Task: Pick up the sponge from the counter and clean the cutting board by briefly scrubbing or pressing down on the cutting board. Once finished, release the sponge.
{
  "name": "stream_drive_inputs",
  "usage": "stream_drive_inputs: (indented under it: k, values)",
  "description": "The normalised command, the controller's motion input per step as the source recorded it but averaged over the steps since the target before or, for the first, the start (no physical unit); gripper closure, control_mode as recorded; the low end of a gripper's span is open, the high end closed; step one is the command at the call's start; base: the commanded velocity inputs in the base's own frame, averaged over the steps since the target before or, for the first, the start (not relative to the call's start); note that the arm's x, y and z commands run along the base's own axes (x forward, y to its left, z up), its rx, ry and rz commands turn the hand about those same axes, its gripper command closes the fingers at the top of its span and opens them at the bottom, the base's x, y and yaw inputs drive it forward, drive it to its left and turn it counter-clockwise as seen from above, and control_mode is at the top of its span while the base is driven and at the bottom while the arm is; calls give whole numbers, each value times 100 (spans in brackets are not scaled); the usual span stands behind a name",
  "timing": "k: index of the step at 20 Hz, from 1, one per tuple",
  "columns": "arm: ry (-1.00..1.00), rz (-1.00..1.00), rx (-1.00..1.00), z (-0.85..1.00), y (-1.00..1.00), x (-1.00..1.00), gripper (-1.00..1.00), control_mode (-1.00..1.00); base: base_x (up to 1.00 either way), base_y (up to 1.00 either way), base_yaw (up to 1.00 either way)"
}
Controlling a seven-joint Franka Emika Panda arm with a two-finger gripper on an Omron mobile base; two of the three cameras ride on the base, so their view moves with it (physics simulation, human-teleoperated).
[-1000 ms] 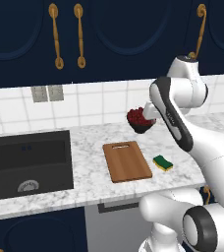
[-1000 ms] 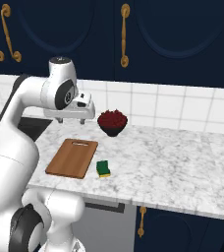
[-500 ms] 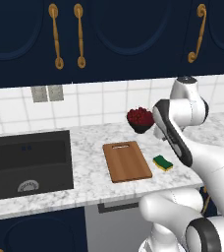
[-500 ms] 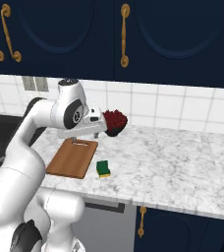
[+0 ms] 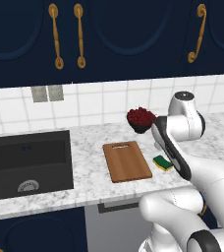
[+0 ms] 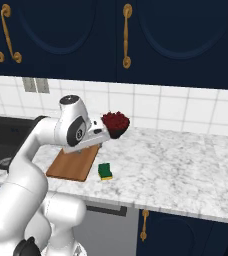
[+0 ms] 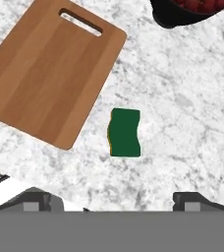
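The sponge, green side up with a yellow edge showing, lies on the marble counter just right of the cutting board. The brown wooden board lies flat, its slot handle toward the wall. My gripper hovers above the counter, open, its fingertips wide apart with nothing between them; the sponge lies ahead of them, centred. From the base, the sponge sits by the cutting board near the counter's front edge, partly under my bent arm.
A dark bowl of red fruit stands behind the board near the tiled wall. A black sink is set in the counter to the left. Bare marble stretches to the right.
My arm has dropped lower and folded in over the sponge and board. The jaws have stayed wide open. Sponge, board and bowl have not moved.
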Motion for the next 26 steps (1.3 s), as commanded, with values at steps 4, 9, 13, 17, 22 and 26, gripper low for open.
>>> stream_drive_inputs:
  k: [4,9,13,17,22,26]
  values:
    - [-9,2,0,-25,0,0,-100,-100,0,0,0]
    - [-2,0,0,-12,-5,2,-100,-100,0,0,0]
    - [0,0,4,-19,-20,10,-100,-100,0,0,0]
    - [0,0,0,-22,-5,11,-100,-100,0,0,0]
    - [0,0,0,-32,0,17,-100,-100,0,0,0]
    - [1,0,0,-31,-1,17,-100,-100,0,0,0]
